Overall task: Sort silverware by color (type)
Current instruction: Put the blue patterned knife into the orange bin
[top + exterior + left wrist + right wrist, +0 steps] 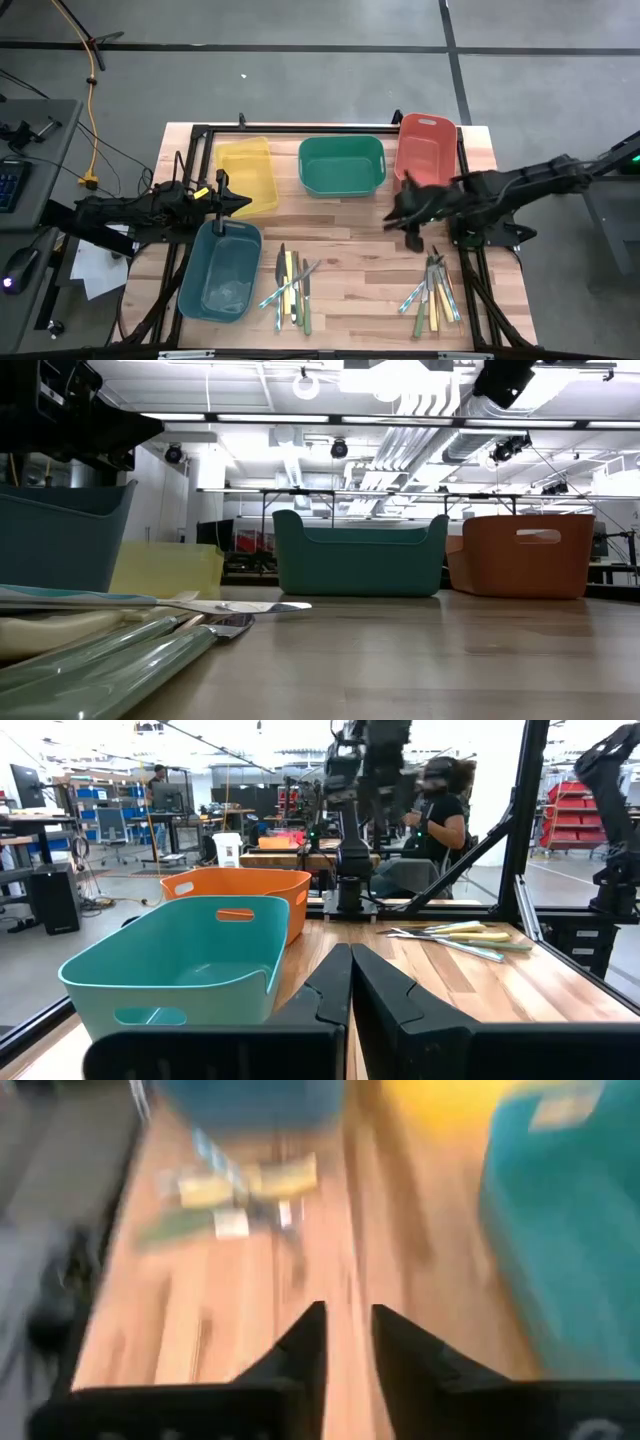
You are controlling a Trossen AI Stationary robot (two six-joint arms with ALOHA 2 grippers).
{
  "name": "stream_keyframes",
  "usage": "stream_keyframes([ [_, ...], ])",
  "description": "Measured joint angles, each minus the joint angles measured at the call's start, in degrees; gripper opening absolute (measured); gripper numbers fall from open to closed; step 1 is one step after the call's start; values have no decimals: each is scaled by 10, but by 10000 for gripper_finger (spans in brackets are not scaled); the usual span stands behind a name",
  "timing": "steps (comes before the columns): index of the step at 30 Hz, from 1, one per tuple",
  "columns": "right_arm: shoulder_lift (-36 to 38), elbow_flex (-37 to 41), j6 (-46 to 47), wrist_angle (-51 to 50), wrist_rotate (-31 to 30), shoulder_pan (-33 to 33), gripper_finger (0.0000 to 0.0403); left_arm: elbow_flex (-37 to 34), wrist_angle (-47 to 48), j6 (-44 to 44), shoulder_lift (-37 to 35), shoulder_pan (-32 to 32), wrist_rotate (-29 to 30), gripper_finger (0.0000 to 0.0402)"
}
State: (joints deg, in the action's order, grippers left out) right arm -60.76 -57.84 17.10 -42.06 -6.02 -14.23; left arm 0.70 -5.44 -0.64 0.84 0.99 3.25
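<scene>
- Seen from above, a wooden tabletop [350, 225] carries four plastic bins and two loose clusters of silverware near its front edge.
- The right pincer [408, 222] hangs above bare wood, just in front of the red bin [425, 148]. Its wrist view shows a narrow gap between the fingers and nothing between them; that view is blurred, so the exact spread is hard to judge.
- The right-hand silverware cluster [432, 293] lies just toward the front edge from that pincer and slightly to its right. Its pieces run mostly front to back, fanned a little, with handles in yellow, green and light blue.
- The right arm is clearly the nearer one to this cluster, so my judgement is that the next reach is a short move forward and down, with the fingers set across the handles' long axis.
- The centre silverware cluster [290, 285] lies just right of the teal bin [222, 268], also running mostly front to back, with one piece crossing on a slant.
- The left pincer [240, 203] is pressed together and empty, poised between the yellow bin [247, 172] and the teal bin, over the teal bin's back rim.
- All four bins look empty from above: yellow at back left, the green bin [341, 165] at back centre, red at back right, teal at front left.
- No silverware has reached any bin, so the sorting looks to be at its start.
</scene>
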Motion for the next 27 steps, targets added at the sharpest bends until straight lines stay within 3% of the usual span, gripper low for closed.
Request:
stream_keyframes([
  [6,-175,-152,68,-242,36,-66,145,0,0,0,0,0,0,3],
  [11,-286,-216,108,-352,85,-129,165,0,0,0,0,0,0,3],
  [19,-378,-201,158,-349,107,-247,165,0,1,0,0,0,0,3],
  [24,-402,-179,191,-283,107,-307,165,0,1,0,0,0,0,3],
  [27,-416,-178,190,-237,77,-320,165,0,1,0,0,0,0,3],
])
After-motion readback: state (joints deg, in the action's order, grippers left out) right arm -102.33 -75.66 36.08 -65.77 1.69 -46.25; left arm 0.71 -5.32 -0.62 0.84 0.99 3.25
